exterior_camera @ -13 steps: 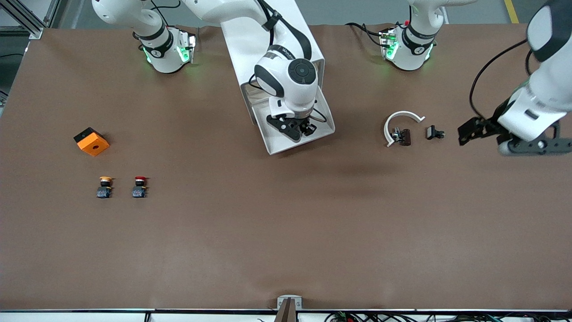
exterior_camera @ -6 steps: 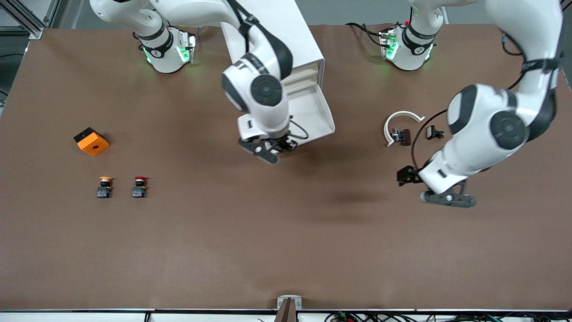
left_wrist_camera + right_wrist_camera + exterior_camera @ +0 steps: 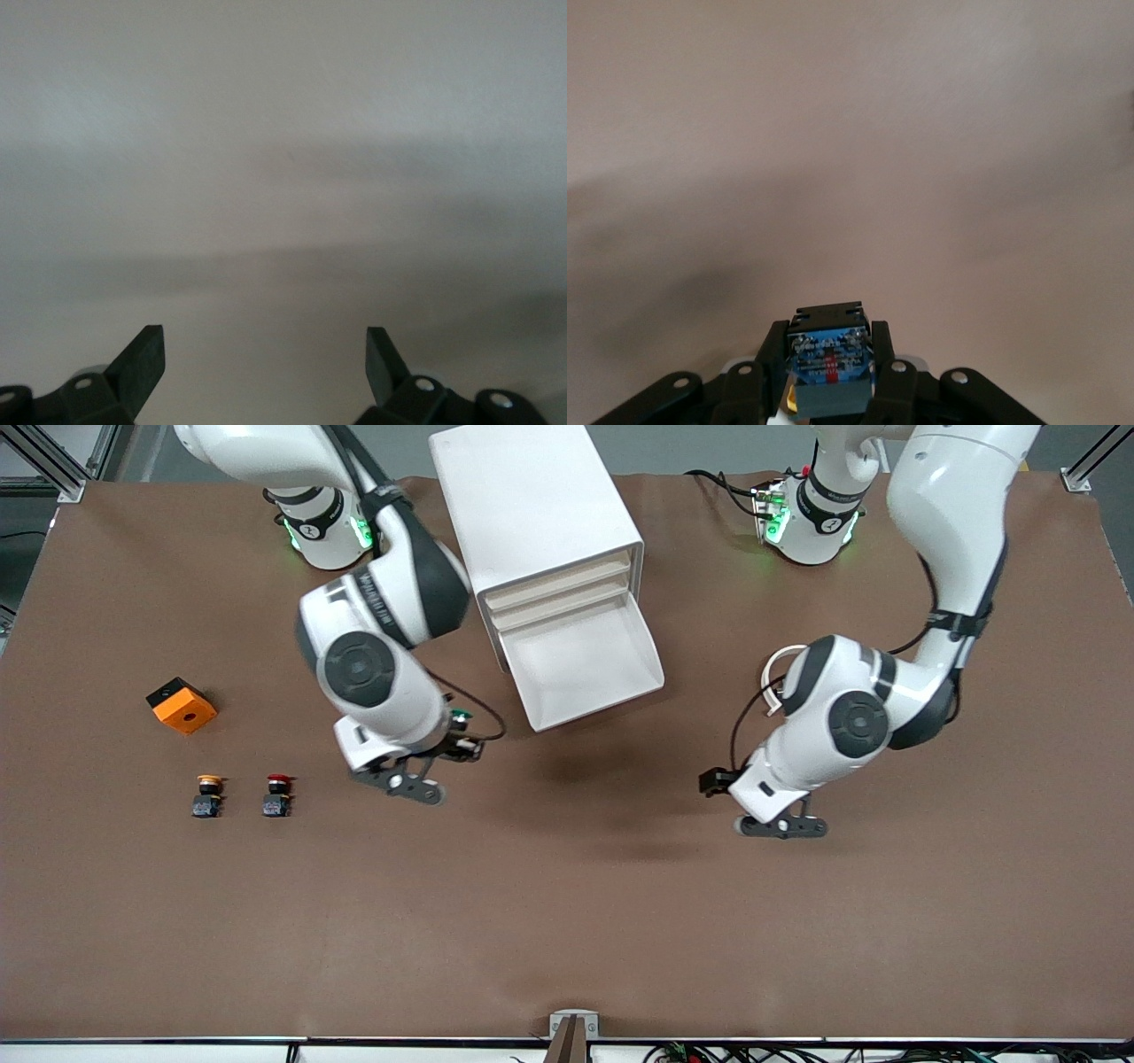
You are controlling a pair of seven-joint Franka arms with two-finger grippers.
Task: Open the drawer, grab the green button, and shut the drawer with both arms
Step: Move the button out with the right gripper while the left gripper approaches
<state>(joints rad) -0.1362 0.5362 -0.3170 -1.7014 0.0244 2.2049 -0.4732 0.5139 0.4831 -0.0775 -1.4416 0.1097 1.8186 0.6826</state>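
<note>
Right end effector (image 3: 456,746): clamped on green-capped black push-button (image 3: 459,715), over brown surface (image 3: 567,903) beside open lowest white tray drawer (image 3: 589,664). Left end effector (image 3: 264,365): apart, empty. You set button down gently; left pushes drawer front squarely.

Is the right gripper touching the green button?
Touching. Right wrist view shows the right gripper shut on the button, fingers pressed against both sides of its black body.
</note>
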